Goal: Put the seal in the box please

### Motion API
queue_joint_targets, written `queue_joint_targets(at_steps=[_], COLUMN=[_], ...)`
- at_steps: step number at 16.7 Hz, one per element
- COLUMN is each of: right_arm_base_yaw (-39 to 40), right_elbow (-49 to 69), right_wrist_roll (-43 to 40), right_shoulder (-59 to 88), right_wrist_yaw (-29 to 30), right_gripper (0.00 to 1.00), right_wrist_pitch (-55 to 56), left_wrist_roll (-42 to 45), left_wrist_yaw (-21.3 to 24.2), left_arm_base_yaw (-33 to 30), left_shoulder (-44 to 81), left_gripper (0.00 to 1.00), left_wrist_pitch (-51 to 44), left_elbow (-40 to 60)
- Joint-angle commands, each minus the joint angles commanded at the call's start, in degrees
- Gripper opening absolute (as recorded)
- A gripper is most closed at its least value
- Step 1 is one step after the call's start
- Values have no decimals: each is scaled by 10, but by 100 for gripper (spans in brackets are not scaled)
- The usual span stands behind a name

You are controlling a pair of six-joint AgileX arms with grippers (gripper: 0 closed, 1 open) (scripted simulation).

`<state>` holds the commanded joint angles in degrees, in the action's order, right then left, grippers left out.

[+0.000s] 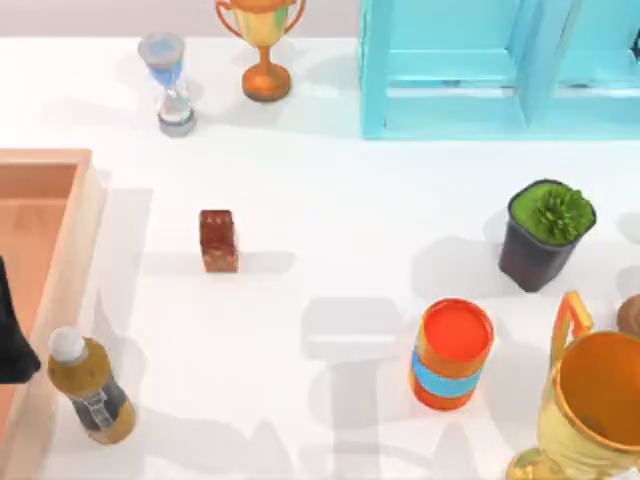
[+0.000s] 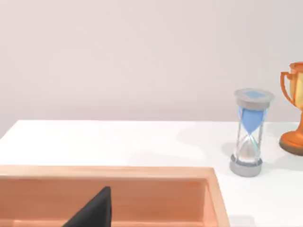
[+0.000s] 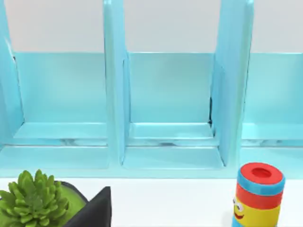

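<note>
Top view: white counter (image 1: 330,200); seal (image 1: 218,240) upright on it, apart to the right of the box (image 1: 75,250), whose rim crosses the left edge; bottle (image 1: 88,388) touching that rim. Left wrist view: left end effector (image 2: 94,210), dark tip over the box's floor, finger state cannot tell; hourglass (image 2: 251,132) beyond the box; plain pale wall. Right wrist view: right end effector (image 3: 94,208), state cannot tell; turquoise shelf unit (image 3: 165,104).
</note>
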<state>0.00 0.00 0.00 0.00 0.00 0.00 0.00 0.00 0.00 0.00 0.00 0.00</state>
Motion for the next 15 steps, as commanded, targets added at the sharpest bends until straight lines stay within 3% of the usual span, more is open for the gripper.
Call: queue_joint_targets(at_steps=[6, 10, 15], right_arm_base_yaw=[0, 0, 0], right_elbow=[0, 0, 0], right_wrist_roll=[0, 0, 0], right_shoulder=[0, 0, 0], right_wrist_yaw=[0, 0, 0], right_gripper=[100, 100, 100], right_wrist_pitch=[0, 0, 0], left_wrist_roll=[-32, -64, -94], left_wrist_yaw=[2, 0, -10], left_arm_base_yaw=[-16, -42, -72], left_shoulder=[48, 185, 443], left_gripper=[100, 100, 100], left_wrist_pitch=[-40, -131, -265], left_elbow=[54, 199, 428])
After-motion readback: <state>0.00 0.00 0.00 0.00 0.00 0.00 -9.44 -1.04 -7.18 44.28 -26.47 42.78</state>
